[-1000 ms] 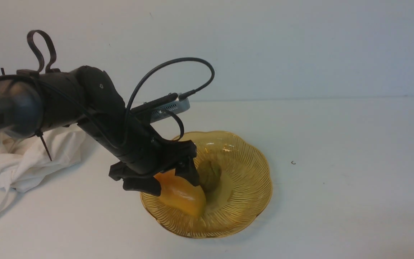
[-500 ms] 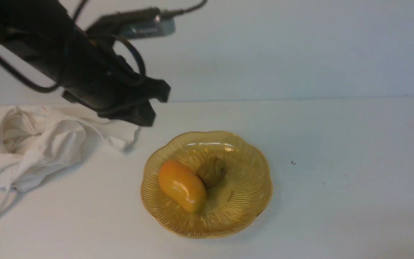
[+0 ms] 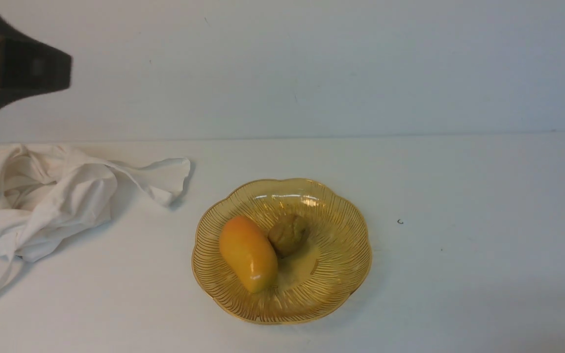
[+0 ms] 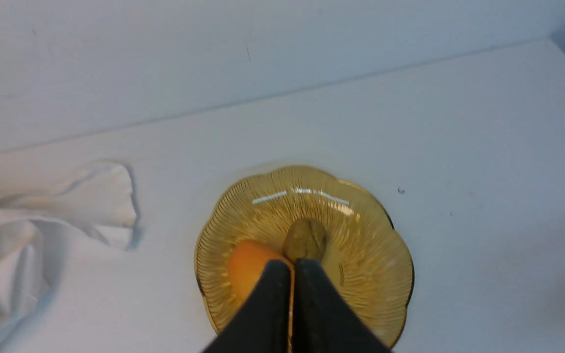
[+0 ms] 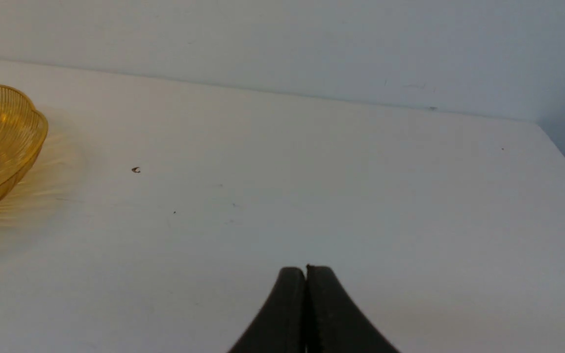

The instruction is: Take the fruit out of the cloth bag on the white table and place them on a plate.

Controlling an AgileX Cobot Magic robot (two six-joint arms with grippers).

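The orange-yellow fruit (image 3: 248, 253) lies in the amber plate (image 3: 341, 274) at the table's middle, beside a small brownish-green wrinkled lump (image 3: 288, 234). The white cloth bag (image 3: 42, 196) lies crumpled at the left with its flap towards the plate. My left gripper (image 3: 62, 73) is high at the upper left, well above the bag; in the left wrist view it (image 4: 292, 264) is shut and empty, with the fruit (image 4: 248, 262), the plate (image 4: 375, 255) and the bag (image 4: 42, 230) far below. My right gripper (image 5: 306, 268) is shut and empty over bare table; it is out of the front view.
The white table (image 3: 459, 245) carries a tiny dark speck (image 3: 400, 221) right of the plate. A pale wall stands behind the table. The right wrist view shows the plate's rim (image 5: 12, 132) and the table's right edge (image 5: 564, 157).
My left gripper let go of the fruit in the plate, rose and drew back up and to the left, and shut. The fruit settled in the plate; the bag's flap came into view.
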